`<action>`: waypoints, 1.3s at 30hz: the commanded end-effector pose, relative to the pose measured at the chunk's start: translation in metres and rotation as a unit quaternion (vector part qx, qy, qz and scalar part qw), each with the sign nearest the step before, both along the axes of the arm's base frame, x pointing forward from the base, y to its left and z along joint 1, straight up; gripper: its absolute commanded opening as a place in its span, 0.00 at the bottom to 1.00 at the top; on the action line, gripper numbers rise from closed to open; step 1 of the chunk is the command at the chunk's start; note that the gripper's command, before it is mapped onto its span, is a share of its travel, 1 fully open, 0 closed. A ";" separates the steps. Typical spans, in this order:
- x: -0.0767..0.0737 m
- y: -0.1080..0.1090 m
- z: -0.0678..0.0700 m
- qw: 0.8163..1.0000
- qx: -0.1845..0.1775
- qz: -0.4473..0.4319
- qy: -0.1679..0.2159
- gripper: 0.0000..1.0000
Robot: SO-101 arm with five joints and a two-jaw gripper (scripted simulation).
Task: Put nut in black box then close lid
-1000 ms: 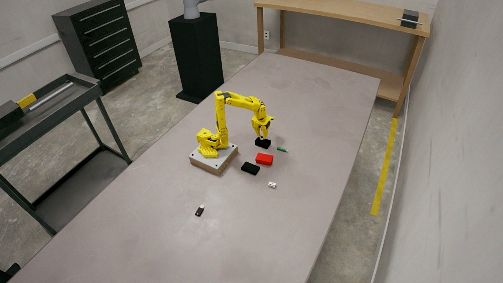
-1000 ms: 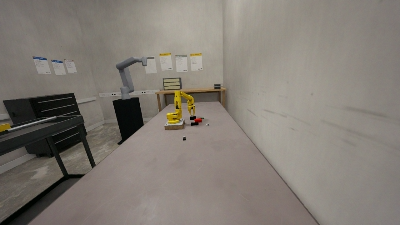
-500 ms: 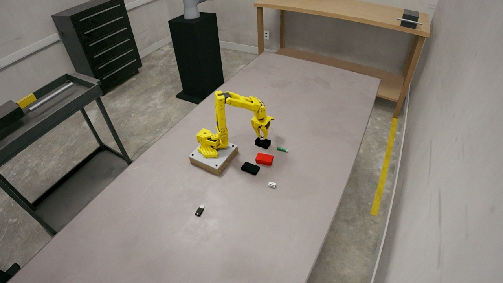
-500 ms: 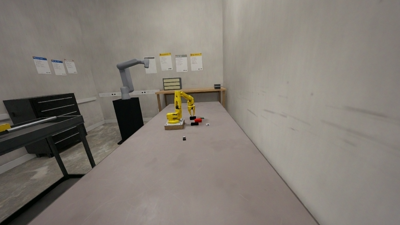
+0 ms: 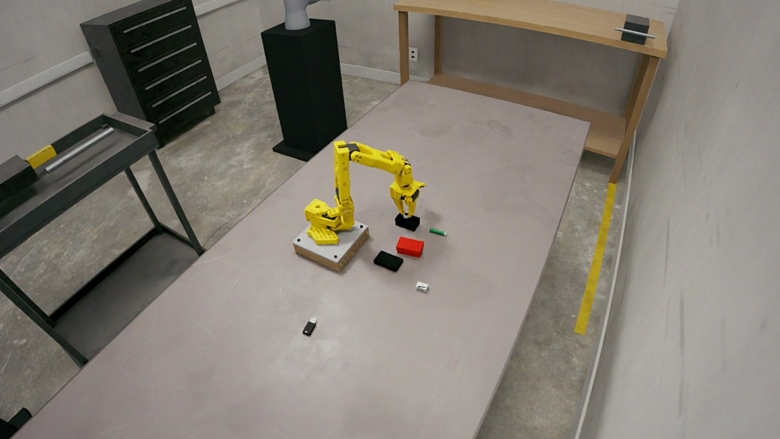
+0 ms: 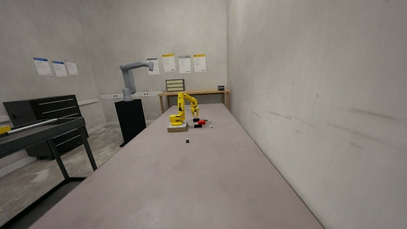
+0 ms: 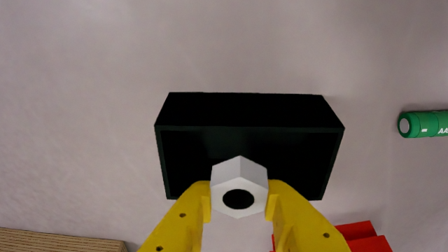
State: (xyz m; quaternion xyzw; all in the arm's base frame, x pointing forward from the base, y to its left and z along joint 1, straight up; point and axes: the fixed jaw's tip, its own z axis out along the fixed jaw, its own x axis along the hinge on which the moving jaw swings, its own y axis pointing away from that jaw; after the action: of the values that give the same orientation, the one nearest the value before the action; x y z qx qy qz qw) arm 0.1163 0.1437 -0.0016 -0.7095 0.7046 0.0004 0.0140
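Observation:
My yellow gripper [image 7: 239, 206] [image 5: 405, 213] [image 6: 195, 116] is shut on a white hexagonal nut [image 7: 239, 189]. It holds the nut just above the open black box [image 7: 245, 115] [image 5: 407, 222] [image 6: 196, 120], over the box's near side. The box stands open on the table with a dark empty inside. A flat black lid [image 5: 388, 260] [image 6: 197, 125] lies on the table to the right of the arm's base, apart from the box.
A red box [image 5: 409, 246] [image 7: 360, 234] [image 6: 202, 123] sits between the black box and the lid. A green AAA battery [image 7: 423, 124] [image 5: 437, 231] lies right of the box. A small white block [image 5: 421, 286] and a black USB stick [image 5: 309, 326] lie nearer the front. The arm's wooden base [image 5: 330, 246] is to the left.

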 end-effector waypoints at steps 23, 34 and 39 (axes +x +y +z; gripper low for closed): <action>-0.004 -0.002 -0.008 1.000 -0.009 0.000 0.009 0.07; -0.004 -0.002 -0.010 1.000 -0.009 0.000 0.009 0.07; -0.004 -0.002 -0.010 1.000 -0.009 0.000 0.009 0.07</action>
State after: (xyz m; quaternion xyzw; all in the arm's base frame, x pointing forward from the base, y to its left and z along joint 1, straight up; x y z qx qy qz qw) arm 0.1165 0.1439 -0.0068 -0.7095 0.7046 0.0004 0.0141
